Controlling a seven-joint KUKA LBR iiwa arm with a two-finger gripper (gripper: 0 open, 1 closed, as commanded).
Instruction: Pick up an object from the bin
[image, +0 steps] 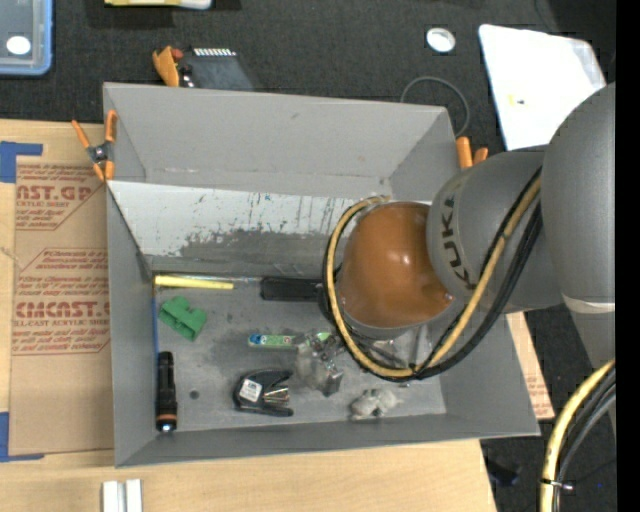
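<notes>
Against the bin's (300, 438) near wall, a pale crumpled scrap (372, 403) and a black-and-silver piece (265, 390) are noted. Just beyond, the gripper (326, 366) is seen low beside them. Whether the jaws are released or clenched cannot be told. The approach step is judged in hand; centring over one piece is required next.

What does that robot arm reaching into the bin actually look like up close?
It is a thick, rounded arm with smooth grey shells, marked KUKA in black letters. Its wrist wears a glossy orange-brown dome cover, and black and yellow cables loop around that cover.
</notes>
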